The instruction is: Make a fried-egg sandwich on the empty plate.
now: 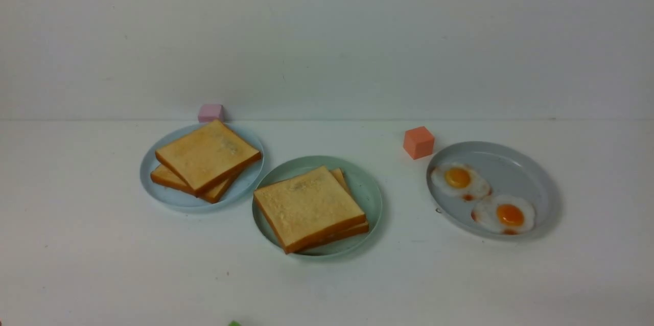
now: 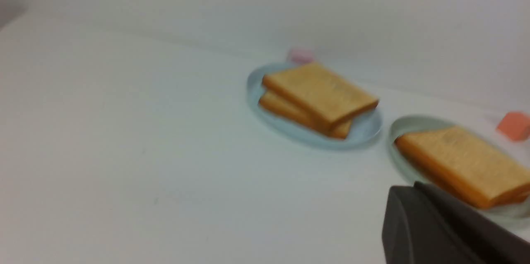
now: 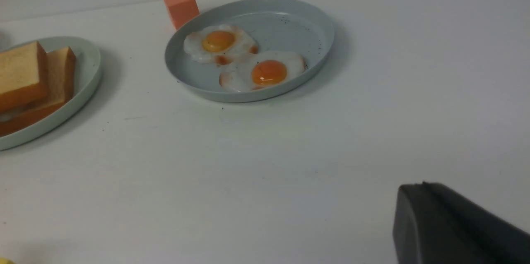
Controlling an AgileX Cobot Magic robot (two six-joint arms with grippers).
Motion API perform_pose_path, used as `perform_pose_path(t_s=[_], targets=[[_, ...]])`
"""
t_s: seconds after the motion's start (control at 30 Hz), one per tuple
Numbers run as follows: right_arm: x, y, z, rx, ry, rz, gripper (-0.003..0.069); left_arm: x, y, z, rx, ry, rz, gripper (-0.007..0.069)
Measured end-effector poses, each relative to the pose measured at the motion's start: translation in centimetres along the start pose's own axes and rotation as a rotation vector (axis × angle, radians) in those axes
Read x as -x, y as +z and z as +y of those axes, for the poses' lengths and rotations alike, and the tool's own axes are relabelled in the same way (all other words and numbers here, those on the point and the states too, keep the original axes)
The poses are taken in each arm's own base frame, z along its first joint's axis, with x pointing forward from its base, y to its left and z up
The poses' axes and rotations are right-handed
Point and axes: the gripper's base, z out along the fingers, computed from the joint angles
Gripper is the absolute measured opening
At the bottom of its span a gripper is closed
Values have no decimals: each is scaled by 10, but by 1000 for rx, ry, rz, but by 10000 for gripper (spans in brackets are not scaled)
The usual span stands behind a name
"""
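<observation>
On the pale mint-green plate (image 1: 367, 189) in the middle of the table lies the fried-egg sandwich (image 1: 309, 207): two toast slices stacked, slightly askew. In the right wrist view a pale sliver shows between the slices of the sandwich (image 3: 25, 78). Neither arm appears in the front view. My left gripper (image 2: 414, 188) shows as dark fingers pressed together, shut and empty, hanging near the plate (image 2: 403, 125). My right gripper (image 3: 418, 186) is also shut on nothing, over bare table well short of the egg plate.
A light blue plate (image 1: 168, 197) at the left holds two toast slices (image 1: 207, 159). A grey-blue plate (image 1: 536, 178) at the right holds two fried eggs (image 1: 503, 214). An orange cube (image 1: 418, 142) and a pink cube (image 1: 210, 112) stand behind the plates.
</observation>
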Motion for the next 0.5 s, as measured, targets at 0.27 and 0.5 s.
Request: perform_pose_path(t_s=[0.27,0.5], targets=[[0,0,0,-1,-1,-2,14,-29,6,8,38,-59,139,-13],[0,0,0,-1,-1,-2,14,-29,6,8,38,-61,139,-13]])
